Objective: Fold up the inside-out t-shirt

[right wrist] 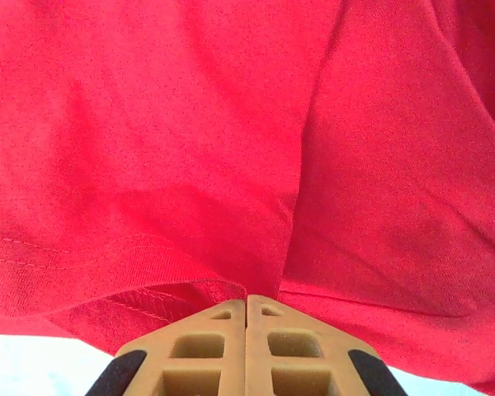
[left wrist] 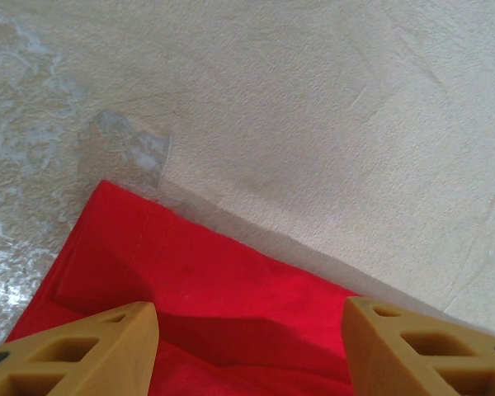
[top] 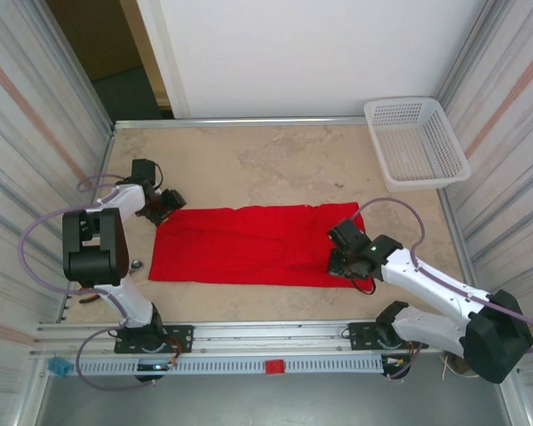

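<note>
The inside-out t-shirt point(top: 240, 244) lies as a long red band across the middle of the table, folded lengthwise. My left gripper point(top: 164, 209) hovers at its far left corner. In the left wrist view that gripper point(left wrist: 249, 318) stands open, its tan fingers either side of the red cloth point(left wrist: 214, 297), with nothing between them. My right gripper point(top: 342, 262) is at the shirt's near right edge. The right wrist view has this gripper point(right wrist: 247, 299) shut, pinching the hemmed edge of the red cloth point(right wrist: 190, 148) between its fingertips.
A white plastic mesh basket point(top: 416, 142) stands at the back right corner. The beige table point(top: 266, 164) is bare behind the shirt. Striped walls close in on the left and right, and a metal rail point(top: 249, 335) runs along the near edge.
</note>
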Tool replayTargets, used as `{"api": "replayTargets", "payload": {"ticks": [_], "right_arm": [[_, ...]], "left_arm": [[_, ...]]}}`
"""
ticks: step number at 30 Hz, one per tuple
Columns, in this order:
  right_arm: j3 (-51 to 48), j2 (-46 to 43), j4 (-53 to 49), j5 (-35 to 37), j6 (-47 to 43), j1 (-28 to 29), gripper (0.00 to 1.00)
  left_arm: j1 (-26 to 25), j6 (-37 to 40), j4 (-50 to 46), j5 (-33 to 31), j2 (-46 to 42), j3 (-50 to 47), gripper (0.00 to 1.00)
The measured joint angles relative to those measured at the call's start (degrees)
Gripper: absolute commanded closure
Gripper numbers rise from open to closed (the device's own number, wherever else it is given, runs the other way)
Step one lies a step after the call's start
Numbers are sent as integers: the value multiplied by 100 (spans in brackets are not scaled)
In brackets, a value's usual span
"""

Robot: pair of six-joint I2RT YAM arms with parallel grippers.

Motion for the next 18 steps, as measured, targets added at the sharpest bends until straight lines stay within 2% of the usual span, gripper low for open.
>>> {"api": "replayTargets", "payload": {"ticks": [1, 2, 4, 8, 12, 18], "right_arm": [[-107, 0, -28, 11, 63, 96, 100], [-173, 0, -74, 17, 140, 192, 96], [-245, 0, -221, 39, 306, 420, 72], [-234, -114, -463, 144, 448, 490, 72], [63, -216, -568, 151, 323, 61, 72], [994, 378, -247, 127, -144, -254, 70]], "left_arm": [[0, 2, 2, 0, 0, 0, 40], [-2, 2, 2, 0, 0, 2, 40], [0, 2, 0, 0, 0, 13, 40], [0, 2, -7, 0, 0, 42, 40], [0, 4, -4, 0, -7, 83, 40], [0, 74, -11, -116, -426, 83, 39]]}}
